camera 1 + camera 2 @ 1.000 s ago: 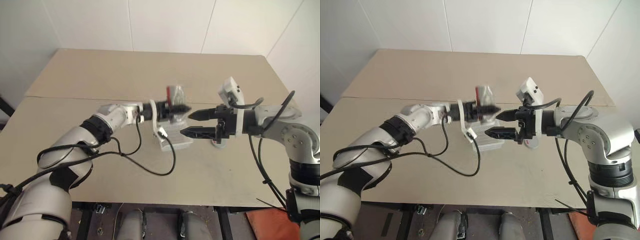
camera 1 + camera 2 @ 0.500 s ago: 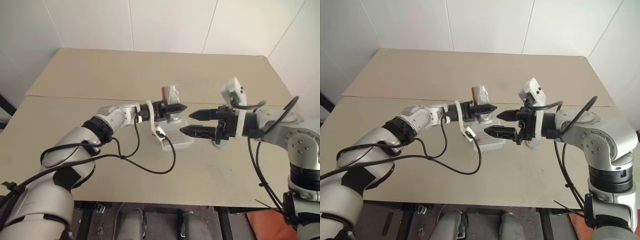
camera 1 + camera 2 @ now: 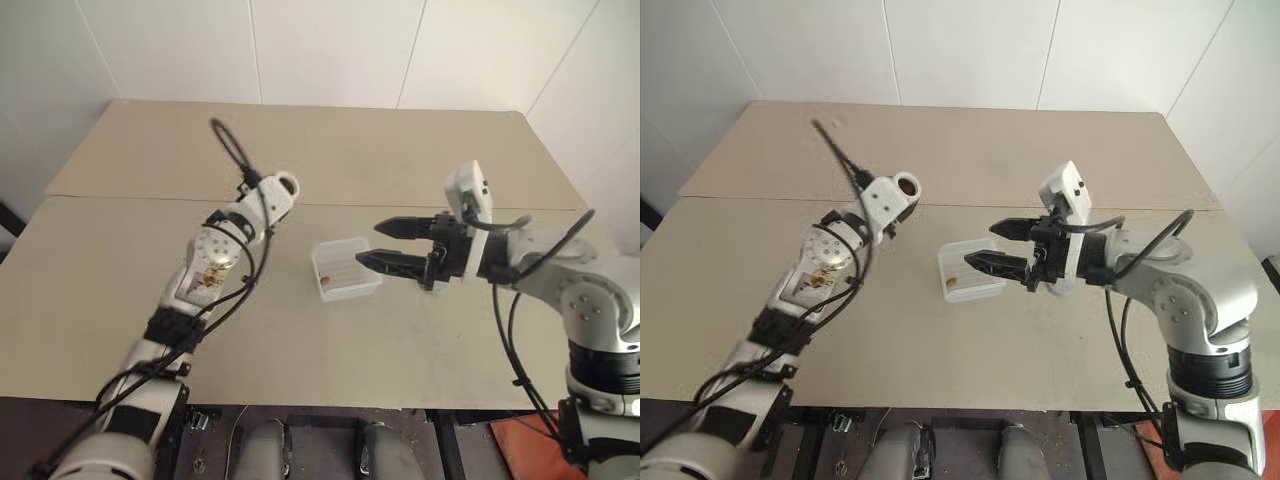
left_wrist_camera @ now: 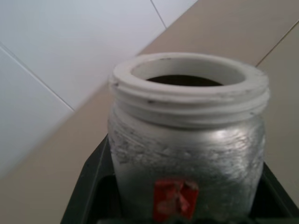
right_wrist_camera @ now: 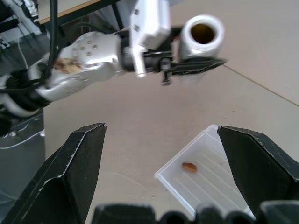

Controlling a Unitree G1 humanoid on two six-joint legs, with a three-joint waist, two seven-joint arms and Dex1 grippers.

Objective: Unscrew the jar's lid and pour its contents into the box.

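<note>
The jar (image 4: 187,140) has silvery sides, a white threaded rim and a red mark, and it carries no cap. My left gripper (image 4: 184,212) is shut on it, a black finger (image 4: 91,186) on each side. Dark contents (image 4: 184,80) show inside its mouth. In the head views the jar (image 3: 285,185) hangs above the table, left of the box (image 3: 345,268). The box is a translucent white tray with one brown bit (image 5: 189,166) in it. My right gripper (image 3: 385,245) is open and empty, level, just right of the box. The lid is hidden.
The beige table (image 3: 400,150) has a seam running across it behind the box. A black cable (image 3: 228,140) loops up from my left wrist. White walls stand beyond the far edge.
My left arm has swung the jar leftward, off the box, and rolled its wrist over. The right gripper has stayed put and open.
</note>
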